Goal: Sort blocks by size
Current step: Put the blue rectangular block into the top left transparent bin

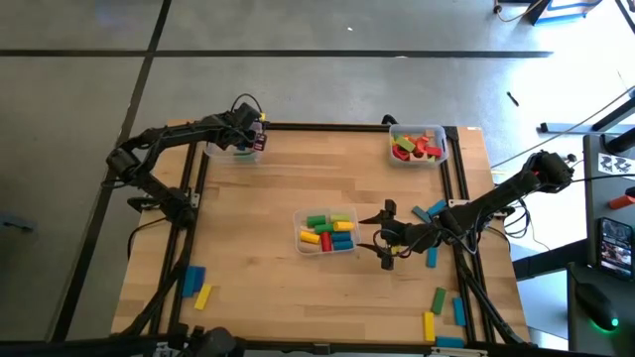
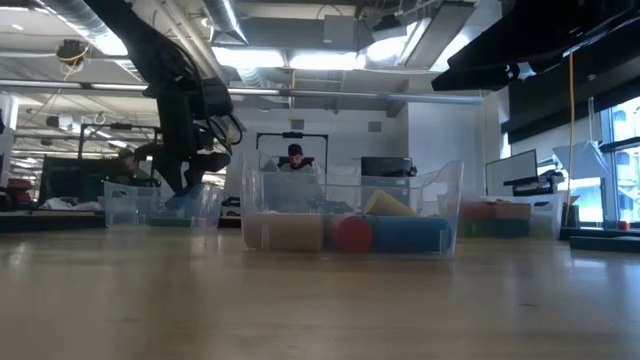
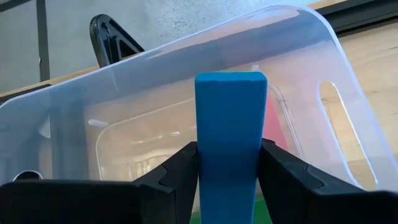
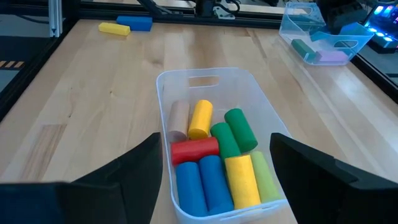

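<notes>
Here the blue block hides most bin contents

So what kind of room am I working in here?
Probably a robotics lab or open workshop: exposed ceiling ducts and strip lights, desks with monitors, a person seated beyond the wooden table.

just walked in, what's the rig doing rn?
Sorting wooden blocks into clear plastic bins. The left gripper holds a long blue block over the clear bin at the table's far left corner. The right gripper, fingers open and empty, hovers at the centre bin of short coloured cylinders.
</notes>
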`<state>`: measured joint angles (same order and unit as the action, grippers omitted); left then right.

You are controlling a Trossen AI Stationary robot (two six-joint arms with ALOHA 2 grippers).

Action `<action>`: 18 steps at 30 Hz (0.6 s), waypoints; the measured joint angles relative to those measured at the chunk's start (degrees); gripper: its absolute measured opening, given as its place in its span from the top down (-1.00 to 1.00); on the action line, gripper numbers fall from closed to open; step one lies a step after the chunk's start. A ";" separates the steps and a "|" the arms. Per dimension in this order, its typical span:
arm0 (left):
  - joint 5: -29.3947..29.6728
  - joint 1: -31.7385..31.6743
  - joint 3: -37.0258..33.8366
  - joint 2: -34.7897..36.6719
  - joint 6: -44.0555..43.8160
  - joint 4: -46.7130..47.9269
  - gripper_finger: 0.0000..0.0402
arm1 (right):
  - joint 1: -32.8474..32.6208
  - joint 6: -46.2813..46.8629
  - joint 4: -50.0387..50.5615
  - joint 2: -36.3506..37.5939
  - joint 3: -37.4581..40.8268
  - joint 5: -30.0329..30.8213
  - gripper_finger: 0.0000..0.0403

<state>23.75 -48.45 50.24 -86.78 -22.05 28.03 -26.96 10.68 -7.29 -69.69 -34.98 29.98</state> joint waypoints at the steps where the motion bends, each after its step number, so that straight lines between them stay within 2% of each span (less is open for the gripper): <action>1: -0.02 0.00 0.00 0.00 0.02 0.00 0.28 | 0.00 0.00 -0.02 0.00 0.00 -0.02 -0.41; 14: -1.34 0.00 0.00 0.00 0.39 0.24 0.27 | 0.00 0.02 0.00 0.00 0.00 -1.51 -0.41; 18: -1.59 -0.06 0.00 0.02 0.46 0.22 0.13 | 0.00 0.02 0.02 0.00 0.00 -1.53 -0.41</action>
<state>22.15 -48.51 50.24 -86.76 -21.58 28.25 -26.96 10.70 -7.27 -69.69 -34.98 28.45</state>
